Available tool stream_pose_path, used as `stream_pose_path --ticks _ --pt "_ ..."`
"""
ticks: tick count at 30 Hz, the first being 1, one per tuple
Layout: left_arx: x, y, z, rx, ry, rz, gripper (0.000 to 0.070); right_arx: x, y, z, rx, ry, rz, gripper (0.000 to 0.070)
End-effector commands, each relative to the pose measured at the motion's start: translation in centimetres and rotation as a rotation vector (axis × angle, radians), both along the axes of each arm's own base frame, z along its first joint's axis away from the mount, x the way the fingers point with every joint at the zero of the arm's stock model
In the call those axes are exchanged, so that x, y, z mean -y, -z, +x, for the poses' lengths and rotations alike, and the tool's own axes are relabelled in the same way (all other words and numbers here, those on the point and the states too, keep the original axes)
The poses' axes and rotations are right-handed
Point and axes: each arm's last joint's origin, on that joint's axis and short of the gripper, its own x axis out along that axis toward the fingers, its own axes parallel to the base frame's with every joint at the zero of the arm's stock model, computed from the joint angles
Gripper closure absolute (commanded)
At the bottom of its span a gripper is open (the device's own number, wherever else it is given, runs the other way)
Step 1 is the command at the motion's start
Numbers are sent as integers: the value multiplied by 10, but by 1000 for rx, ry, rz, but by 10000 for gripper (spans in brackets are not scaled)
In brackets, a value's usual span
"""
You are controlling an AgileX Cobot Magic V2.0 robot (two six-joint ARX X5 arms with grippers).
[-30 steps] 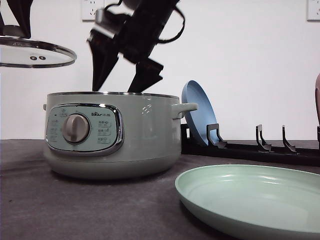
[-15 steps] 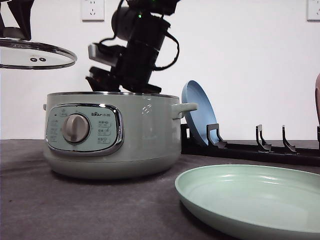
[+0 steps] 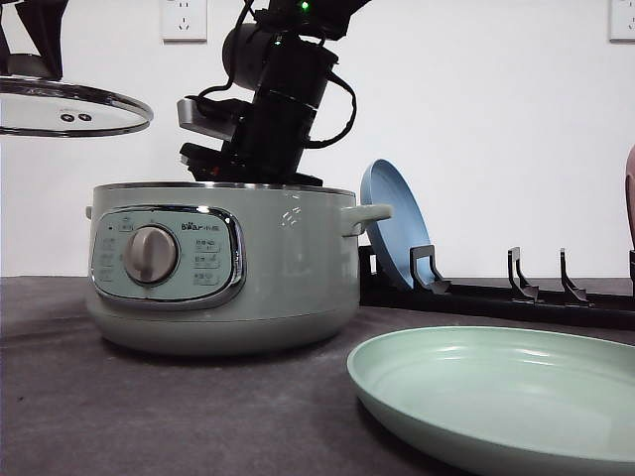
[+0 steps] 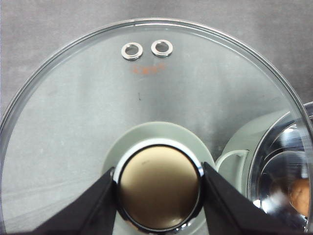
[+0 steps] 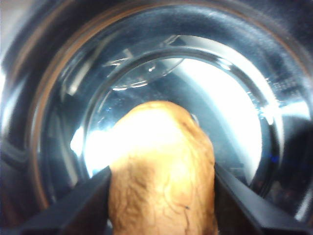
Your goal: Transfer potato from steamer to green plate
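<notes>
The steamer [image 3: 223, 268] stands uncovered at the left-middle of the table. My right arm [image 3: 276, 99] reaches down into it from above, and the pot's wall hides the fingers. In the right wrist view the orange-brown potato [image 5: 164, 161] lies in the shiny inner pot, and my right gripper [image 5: 161, 200] is shut on it, one finger pressed to each side. The left gripper [image 4: 159, 196] is shut on the knob of the glass lid [image 3: 69, 104], held in the air to the left of the pot. The green plate [image 3: 496, 397] lies at the front right.
A blue plate [image 3: 397, 223] leans upright in a black dish rack [image 3: 516, 293] behind the green plate, right of the steamer's handle. A dark grey cloth covers the table. A brown object shows at the far right edge [image 3: 630, 198].
The right arm has come down from above the rim, and its fingers have gone into the steamer. The lid and the left arm have stayed where they were.
</notes>
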Motion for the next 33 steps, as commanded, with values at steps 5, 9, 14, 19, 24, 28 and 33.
stream_pose_path --ticks 5,9,14,19,24,28,33 --pt "0 -17 -5 82 -7 -5 700 -1 -34 2 54 -4 35 547" --pt "0 -16 -6 80 -9 -7 700 16 -85 -5 76 32 66 547" --pt "0 -16 -6 79 -9 -7 700 47 -137 -30 124 106 22 547" --pt "0 -16 -6 75 -9 -6 700 79 -188 -65 196 146 68 547" --pt "0 -15 -7 61 -9 -7 700 120 -229 -112 283 195 88 547" --pt "0 -15 -7 60 -8 -6 700 156 -239 -153 278 229 100 547" --pt "0 -15 -7 61 -6 -5 700 194 -230 -202 244 268 104 547"
